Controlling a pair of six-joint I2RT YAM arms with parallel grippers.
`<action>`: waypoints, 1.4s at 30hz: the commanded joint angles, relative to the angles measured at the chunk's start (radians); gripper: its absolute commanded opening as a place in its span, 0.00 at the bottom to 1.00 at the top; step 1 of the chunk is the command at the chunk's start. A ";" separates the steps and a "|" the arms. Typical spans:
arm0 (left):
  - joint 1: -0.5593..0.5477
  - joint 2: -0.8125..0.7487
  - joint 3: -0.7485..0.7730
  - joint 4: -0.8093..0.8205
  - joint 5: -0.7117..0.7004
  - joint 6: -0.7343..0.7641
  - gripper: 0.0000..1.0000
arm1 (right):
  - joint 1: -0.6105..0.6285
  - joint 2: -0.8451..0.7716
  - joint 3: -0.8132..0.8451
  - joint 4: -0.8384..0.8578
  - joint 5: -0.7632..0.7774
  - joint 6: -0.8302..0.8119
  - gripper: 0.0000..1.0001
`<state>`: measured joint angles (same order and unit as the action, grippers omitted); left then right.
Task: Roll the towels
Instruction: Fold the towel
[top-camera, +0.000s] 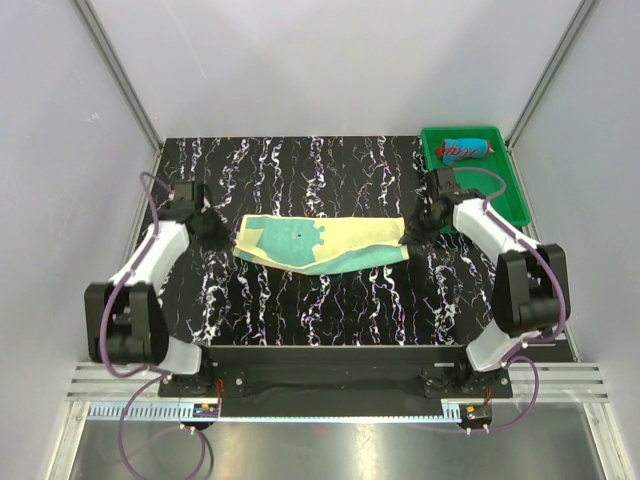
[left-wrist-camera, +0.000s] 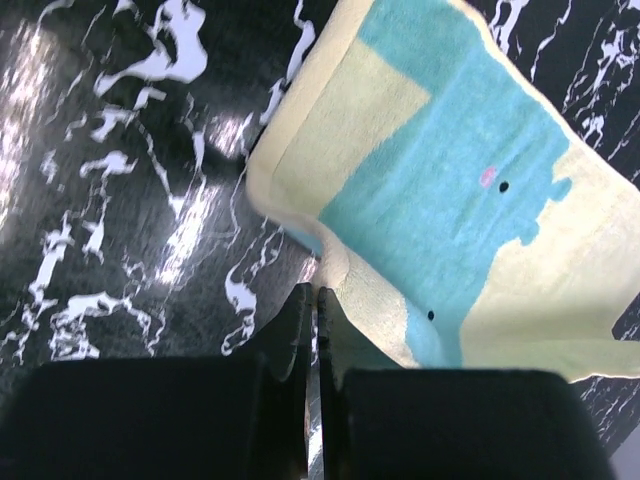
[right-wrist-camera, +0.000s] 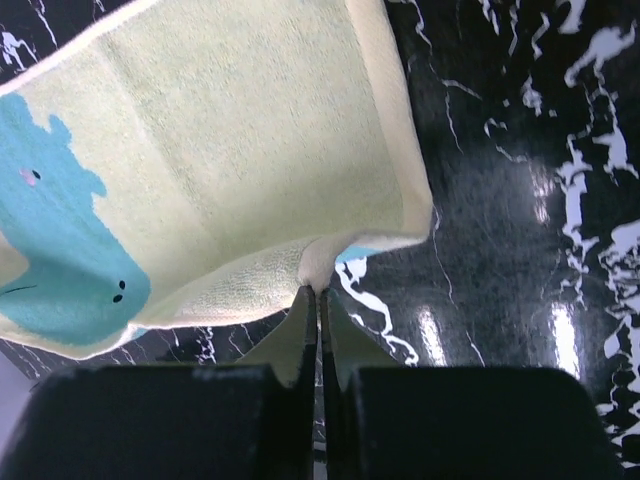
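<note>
The pale yellow towel (top-camera: 320, 243) with teal patches lies mostly on the black marbled table, its near edge lifted between my two grippers, sagging a little in the middle. My left gripper (top-camera: 225, 237) is shut on its left edge, the cloth (left-wrist-camera: 450, 200) bunching at the fingertips (left-wrist-camera: 312, 292). On the other side my right gripper (top-camera: 408, 237) is shut on the right edge, where the towel (right-wrist-camera: 230, 150) puckers into the closed tips (right-wrist-camera: 318, 292). The blue towel (top-camera: 465, 150) with red blotches lies as a short roll in the tray, away from both grippers.
A green plastic tray (top-camera: 505, 195) stands at the table's back right corner, just behind my right arm. Grey walls with metal posts close in the table (top-camera: 300, 310) on three sides. Both arm bases sit at the near edge.
</note>
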<state>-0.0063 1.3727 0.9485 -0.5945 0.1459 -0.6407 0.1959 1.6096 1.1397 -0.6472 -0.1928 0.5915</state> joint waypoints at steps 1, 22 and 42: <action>0.003 0.101 0.134 -0.001 0.047 0.035 0.00 | -0.006 0.071 0.104 -0.031 0.029 -0.036 0.00; 0.003 0.546 0.575 -0.113 0.029 0.082 0.00 | -0.072 0.331 0.338 -0.057 0.035 -0.078 0.00; 0.003 0.692 0.717 -0.162 -0.020 0.099 0.00 | -0.113 0.443 0.465 -0.074 0.004 -0.093 0.00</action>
<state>-0.0063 2.0483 1.6173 -0.7513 0.1532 -0.5625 0.0887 2.0266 1.5486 -0.7067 -0.1783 0.5152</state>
